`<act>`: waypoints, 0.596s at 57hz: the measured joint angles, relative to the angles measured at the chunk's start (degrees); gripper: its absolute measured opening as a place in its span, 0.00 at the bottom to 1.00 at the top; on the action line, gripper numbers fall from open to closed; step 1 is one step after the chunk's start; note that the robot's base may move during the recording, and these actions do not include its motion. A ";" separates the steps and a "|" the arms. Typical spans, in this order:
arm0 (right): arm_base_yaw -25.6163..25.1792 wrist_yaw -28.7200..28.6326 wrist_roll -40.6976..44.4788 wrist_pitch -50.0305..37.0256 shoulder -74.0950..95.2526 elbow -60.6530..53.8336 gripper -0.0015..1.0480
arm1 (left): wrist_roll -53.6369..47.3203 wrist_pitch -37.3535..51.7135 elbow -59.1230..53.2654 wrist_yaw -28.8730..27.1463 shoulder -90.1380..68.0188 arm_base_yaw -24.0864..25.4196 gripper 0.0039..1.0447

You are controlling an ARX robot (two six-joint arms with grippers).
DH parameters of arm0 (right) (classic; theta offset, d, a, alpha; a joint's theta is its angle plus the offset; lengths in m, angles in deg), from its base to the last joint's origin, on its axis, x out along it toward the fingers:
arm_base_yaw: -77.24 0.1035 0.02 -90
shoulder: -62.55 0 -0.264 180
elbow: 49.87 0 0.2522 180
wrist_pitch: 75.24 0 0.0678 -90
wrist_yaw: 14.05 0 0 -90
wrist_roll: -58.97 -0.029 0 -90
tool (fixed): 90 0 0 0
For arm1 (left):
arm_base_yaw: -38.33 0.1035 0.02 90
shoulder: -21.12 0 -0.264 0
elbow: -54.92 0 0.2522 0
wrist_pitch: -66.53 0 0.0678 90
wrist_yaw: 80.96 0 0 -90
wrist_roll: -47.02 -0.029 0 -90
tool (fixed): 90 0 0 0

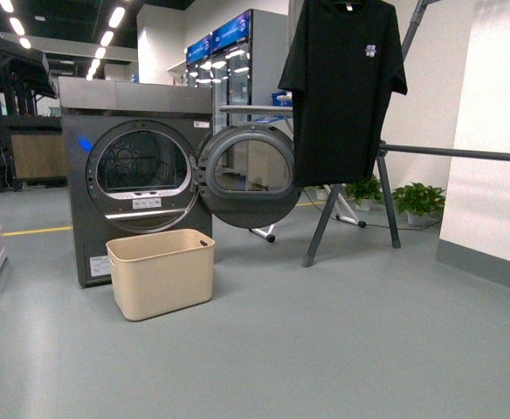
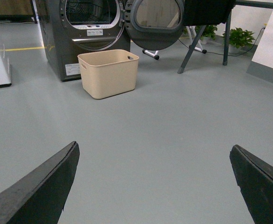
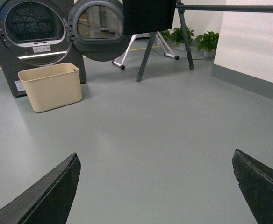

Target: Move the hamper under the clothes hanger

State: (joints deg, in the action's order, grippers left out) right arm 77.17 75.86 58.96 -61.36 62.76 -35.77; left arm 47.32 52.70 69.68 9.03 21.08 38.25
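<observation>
Plainly, my left gripper (image 2: 154, 147) and my right gripper (image 3: 156, 155) were both spread wide and held nothing, over the smooth grey floor (image 1: 325, 349). The beige rectangular plastic hamper (image 1: 161, 272) sat on that floor just in front of the dark grey front-loading dryer (image 1: 85, 188), whose round door (image 1: 248, 177) hung open. The hamper was well apart from the dark grey metal clothes hanger (image 1: 327, 223), which stood to its right with a black T-shirt (image 1: 342, 87) hanging on it.

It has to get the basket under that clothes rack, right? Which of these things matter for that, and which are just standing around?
Part of the job:
hamper, on the floor in front of the dryer
clothes hanger, with a black T-shirt on it

Just there:
dryer, door open
potted plants
</observation>
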 joint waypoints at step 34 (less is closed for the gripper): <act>0.00 0.00 0.00 0.00 0.00 0.00 0.92 | 0.00 0.00 0.00 0.00 0.02 0.00 0.94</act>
State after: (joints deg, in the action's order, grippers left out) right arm 77.17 75.86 58.96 -61.36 62.76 -35.77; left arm 47.32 52.70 69.68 9.03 21.11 38.25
